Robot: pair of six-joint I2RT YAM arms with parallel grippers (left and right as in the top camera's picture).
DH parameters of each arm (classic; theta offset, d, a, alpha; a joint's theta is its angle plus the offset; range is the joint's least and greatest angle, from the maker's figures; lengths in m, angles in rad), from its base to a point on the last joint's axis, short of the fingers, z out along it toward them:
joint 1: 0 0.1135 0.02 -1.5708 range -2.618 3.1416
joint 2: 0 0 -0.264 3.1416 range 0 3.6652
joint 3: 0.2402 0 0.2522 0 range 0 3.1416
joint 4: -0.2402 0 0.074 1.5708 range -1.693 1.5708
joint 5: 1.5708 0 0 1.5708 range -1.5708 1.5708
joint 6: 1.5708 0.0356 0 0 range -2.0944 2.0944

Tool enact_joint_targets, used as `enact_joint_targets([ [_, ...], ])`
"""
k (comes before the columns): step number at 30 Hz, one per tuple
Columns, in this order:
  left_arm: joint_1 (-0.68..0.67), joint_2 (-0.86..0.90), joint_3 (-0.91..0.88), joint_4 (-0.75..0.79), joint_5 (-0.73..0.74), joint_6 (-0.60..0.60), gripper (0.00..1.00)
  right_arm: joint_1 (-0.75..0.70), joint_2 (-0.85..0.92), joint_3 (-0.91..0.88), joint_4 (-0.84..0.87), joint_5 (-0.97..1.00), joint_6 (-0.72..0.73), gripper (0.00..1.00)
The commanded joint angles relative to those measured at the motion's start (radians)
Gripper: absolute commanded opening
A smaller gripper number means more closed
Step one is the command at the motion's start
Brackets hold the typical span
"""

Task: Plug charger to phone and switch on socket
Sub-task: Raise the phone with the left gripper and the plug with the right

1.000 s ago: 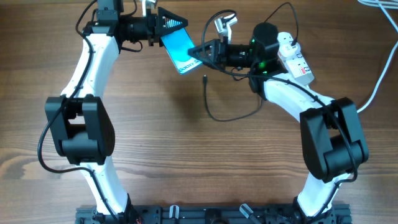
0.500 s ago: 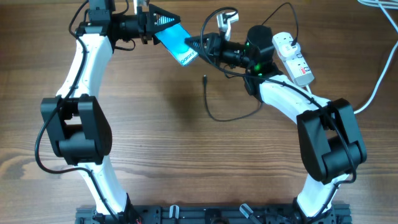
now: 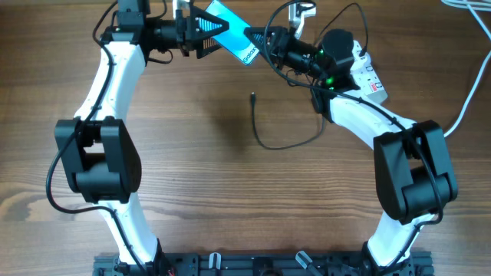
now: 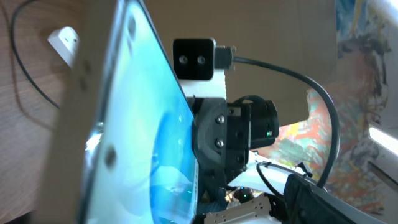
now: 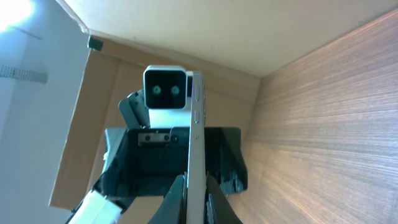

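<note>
Your left claw (image 3: 217, 28) narrow, pinching one end of phone (image 3: 238, 38); your right claw (image 3: 261, 40) clamps other end. Phone tilted, held above desk (image 3: 192, 161). Charger (image 3: 253, 98) lies loose on desk below.

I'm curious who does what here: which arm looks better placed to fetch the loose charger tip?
Probably the right. Both jaws appear closed on the phone, but the charger tip lies on the table nearer the right arm; the left could hold the phone alone.
</note>
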Motion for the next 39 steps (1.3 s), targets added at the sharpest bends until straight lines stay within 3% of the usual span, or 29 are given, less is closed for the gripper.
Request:
enact_joint_targets([
  [1, -0.006, -0.017, 0.003, 0.000, 0.011, -0.003, 0.88, -0.002, -0.026, 0.019, 0.012, 0.020, 0.017, 0.04],
  [5, -0.006, -0.017, 0.003, 0.000, 0.012, -0.003, 0.69, 0.018, -0.026, 0.017, -0.050, 0.042, 0.009, 0.04],
  [10, -0.010, -0.017, 0.003, 0.000, 0.012, -0.003, 0.59, 0.062, -0.026, 0.017, -0.077, 0.083, 0.010, 0.04],
  [13, -0.011, -0.017, 0.003, 0.000, 0.012, -0.003, 0.33, 0.084, -0.026, 0.017, -0.081, 0.085, 0.010, 0.04],
  [16, -0.011, -0.017, 0.003, 0.000, 0.011, -0.003, 0.20, 0.094, -0.026, 0.017, -0.102, 0.077, 0.010, 0.04],
  [18, -0.011, -0.017, 0.003, 0.000, 0.011, -0.003, 0.06, 0.094, -0.026, 0.017, -0.124, 0.053, 0.008, 0.04],
  [20, -0.011, -0.016, 0.003, 0.000, 0.011, -0.003, 0.04, 0.094, -0.026, 0.017, -0.143, 0.010, -0.025, 0.05],
  [22, -0.011, -0.016, 0.003, 0.000, 0.011, -0.003, 0.04, 0.094, -0.026, 0.017, -0.145, -0.058, -0.079, 0.13],
  [23, -0.011, -0.016, 0.003, 0.000, 0.011, -0.003, 0.04, 0.094, -0.026, 0.017, -0.145, -0.111, -0.125, 0.23],
  [28, -0.011, -0.016, 0.003, -0.027, 0.011, -0.002, 0.04, 0.081, -0.026, 0.017, -0.242, -0.473, -0.426, 0.55],
  [30, -0.011, -0.016, 0.003, -0.057, 0.012, -0.003, 0.04, 0.065, -0.026, 0.017, -0.328, -0.576, -0.564, 0.62],
  [34, -0.011, -0.016, 0.003, -0.156, 0.012, -0.002, 0.04, 0.002, -0.026, 0.017, -0.532, -0.642, -0.802, 0.67],
  [39, -0.013, -0.016, 0.003, -0.284, 0.012, 0.027, 0.04, -0.097, -0.026, 0.017, -0.555, -0.636, -0.831, 0.68],
])
